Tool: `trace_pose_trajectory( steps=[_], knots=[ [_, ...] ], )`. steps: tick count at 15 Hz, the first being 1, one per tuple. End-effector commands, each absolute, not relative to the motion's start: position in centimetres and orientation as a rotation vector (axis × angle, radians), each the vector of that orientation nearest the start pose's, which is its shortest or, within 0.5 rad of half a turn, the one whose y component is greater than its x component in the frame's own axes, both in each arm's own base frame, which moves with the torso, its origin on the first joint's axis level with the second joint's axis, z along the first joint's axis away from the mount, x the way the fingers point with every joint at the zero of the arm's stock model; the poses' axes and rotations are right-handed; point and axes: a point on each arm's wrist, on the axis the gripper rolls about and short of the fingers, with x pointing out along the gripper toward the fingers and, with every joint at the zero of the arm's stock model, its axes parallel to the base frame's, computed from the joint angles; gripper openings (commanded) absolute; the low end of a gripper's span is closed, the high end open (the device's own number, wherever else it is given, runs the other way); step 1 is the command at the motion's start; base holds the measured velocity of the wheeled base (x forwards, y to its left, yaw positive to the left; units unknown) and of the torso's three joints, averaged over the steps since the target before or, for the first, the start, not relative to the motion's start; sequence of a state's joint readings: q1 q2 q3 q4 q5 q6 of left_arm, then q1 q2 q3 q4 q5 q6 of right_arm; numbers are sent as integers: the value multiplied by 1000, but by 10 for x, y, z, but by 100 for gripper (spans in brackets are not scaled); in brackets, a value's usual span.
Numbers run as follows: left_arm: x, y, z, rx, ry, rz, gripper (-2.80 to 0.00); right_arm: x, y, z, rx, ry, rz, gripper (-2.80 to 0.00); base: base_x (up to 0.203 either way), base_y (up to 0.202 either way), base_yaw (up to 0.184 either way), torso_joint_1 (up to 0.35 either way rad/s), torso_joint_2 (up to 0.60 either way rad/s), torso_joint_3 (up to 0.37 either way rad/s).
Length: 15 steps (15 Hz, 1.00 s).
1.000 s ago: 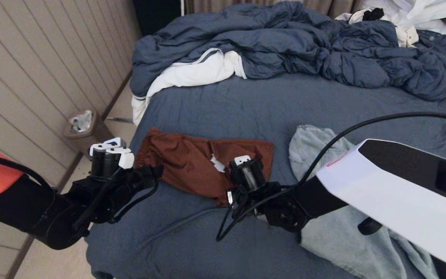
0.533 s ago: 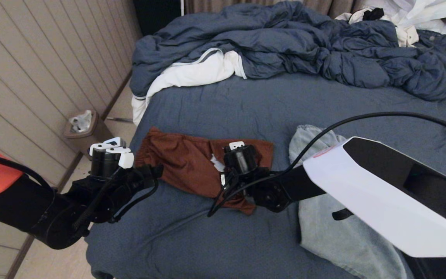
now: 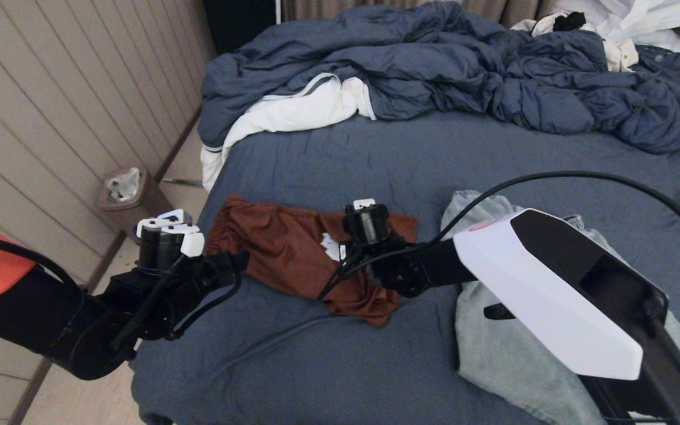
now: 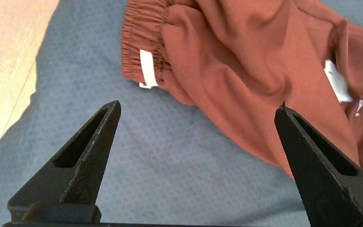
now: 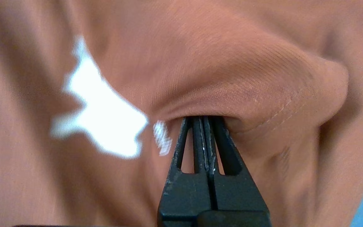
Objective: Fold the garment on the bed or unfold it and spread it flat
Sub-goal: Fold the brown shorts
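Far left of the frame, a small bin [image 3: 121, 198] sits on the floor by the panelled wall. Just right of it, lower left, my left gripper [image 4: 197, 108] hovers low at the bed's edge, jaws spread wide with nothing between them, pointing at the waistband end of the rust-brown shorts [image 3: 281, 251]. Those shorts lie crumpled across the slate-blue sheet of the bed [image 3: 375, 159], left of centre frame, one edge a little short of the pale denim garment [image 3: 511, 354] at lower right.

Centre frame now: my right gripper [image 5: 205, 121] has its jaws pressed together on a fold of the shorts' fabric, a ridge of cloth bunched over the tips. My read: this is the carry of a fold, with the pinched part being lifted over the rest. The next move calls for laying that fold down flat and letting go cleanly, while my left jaws could pin or take the waistband.

Upper frame, the blue duvet [image 3: 446, 65] is heaped along the far side.

Hard to make out: how much cloth my right jaws hold, and what the white print on the shorts shows. My right arm covers part of the denim.
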<state>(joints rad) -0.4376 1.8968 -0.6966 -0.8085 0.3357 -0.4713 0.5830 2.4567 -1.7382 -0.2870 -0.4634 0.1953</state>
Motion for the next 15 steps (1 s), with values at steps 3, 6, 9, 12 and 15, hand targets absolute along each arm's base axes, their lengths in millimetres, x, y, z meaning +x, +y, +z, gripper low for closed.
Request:
trace_pose_trajectory(
  steps=[3,6,9,12,15],
  knots=[
    [297,-131,106,-316,386,-8,0,457,267,110,-14,237,-61,-280,0,0,0,0,0,0],
    [297,-131,104,-315,392,-8,0,465,260,118,-30,141,-99,-280,0,0,0,0,0,0],
    [297,-131,105,-316,391,-8,0,482,230,125,-15,36,-254,-280,0,0,0,0,0,0],
    [297,-131,104,-315,393,-9,0,493,201,134,-7,8,-318,-280,0,0,0,0,0,0],
    [297,-131,104,-315,392,-9,0,483,192,143,-27,37,-313,-280,0,0,0,0,0,0]
  ],
)
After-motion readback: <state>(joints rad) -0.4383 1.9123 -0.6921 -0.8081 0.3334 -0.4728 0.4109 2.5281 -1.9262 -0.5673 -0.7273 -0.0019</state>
